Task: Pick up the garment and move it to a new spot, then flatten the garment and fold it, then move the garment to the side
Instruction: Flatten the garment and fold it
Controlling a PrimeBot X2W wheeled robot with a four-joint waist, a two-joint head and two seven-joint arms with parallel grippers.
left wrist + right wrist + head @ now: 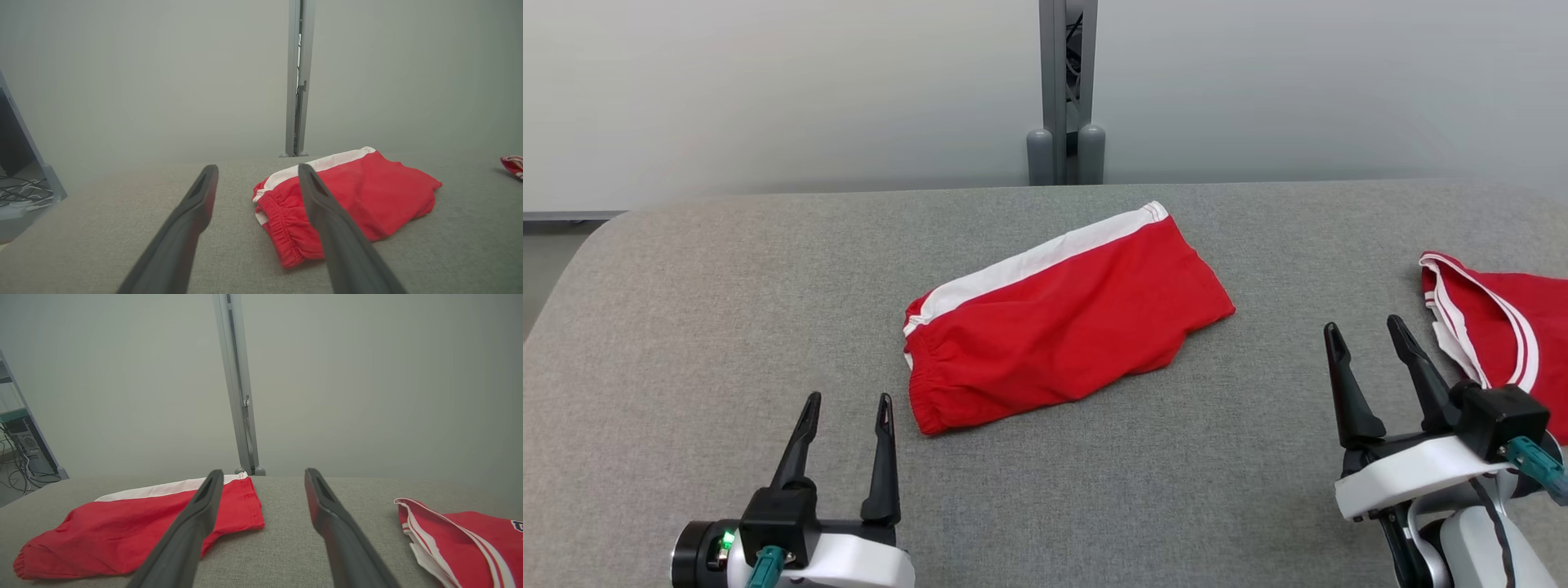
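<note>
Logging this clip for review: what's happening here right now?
Nothing is being handled. The red shorts lie, apparently folded, in the middle of the grey table. The left pincer and right pincer are both open and empty, on the near side, apart from the cloth. A second red garment lies at the right.

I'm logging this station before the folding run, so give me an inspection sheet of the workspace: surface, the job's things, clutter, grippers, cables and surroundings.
Surface: grey fabric tabletop, flat, with a rounded far-left corner.
Job's things: red shorts with a white side stripe, lying mid-table, apparently folded in half, elastic waistband toward the robot's left.
Clutter: second red garment with white trim at the table's right edge, partly out of frame, apart from the shorts.
Grippers: left gripper and right gripper both open, holding nothing, short of the shorts.
Cables: loose cables on the floor beyond the table's left end.
Surroundings: pale wall, grey metal post behind the table, computer tower off to the left.
</note>
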